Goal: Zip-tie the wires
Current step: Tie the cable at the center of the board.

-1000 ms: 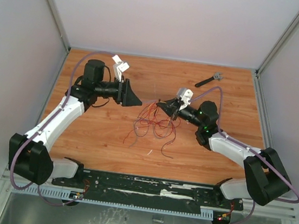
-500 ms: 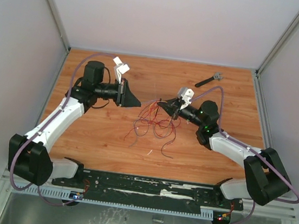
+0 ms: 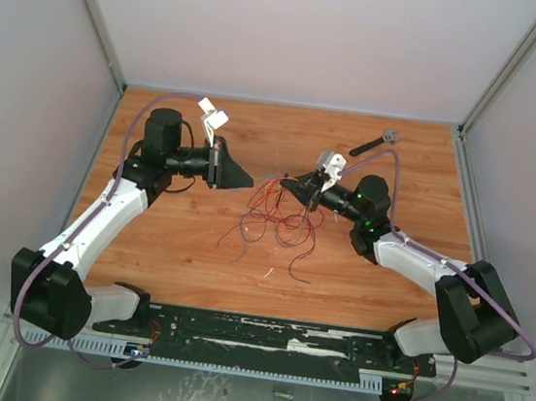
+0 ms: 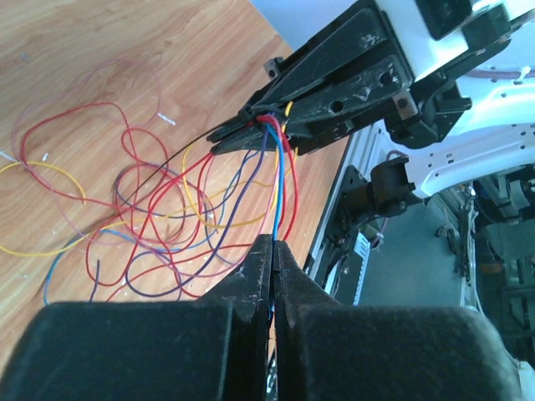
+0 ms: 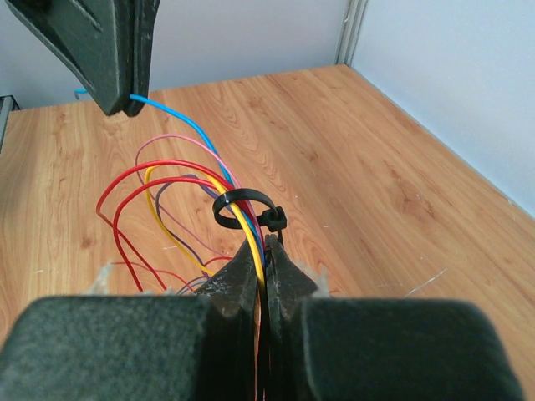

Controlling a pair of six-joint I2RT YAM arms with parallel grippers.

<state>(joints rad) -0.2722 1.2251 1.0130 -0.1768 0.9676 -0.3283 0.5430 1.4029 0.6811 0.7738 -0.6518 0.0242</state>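
Leave alone the slack loops of the wires (image 3: 270,225) sprawled on the table (image 3: 174,248), on the near side of the right gripper (image 5: 262,251). Treat that gripper as the anchor: clamped shut on the gathered strands, with the zip tie (image 5: 242,207) looped loosely round them just past its tips. To the left of the right gripper, note the left gripper (image 4: 272,247) pinched shut on a blue strand. Pull gently, straight away from the right gripper, to tauten the bundle without dragging strands out of the loop, then cinch. Ignore the black tool (image 3: 373,145) far behind the right gripper.
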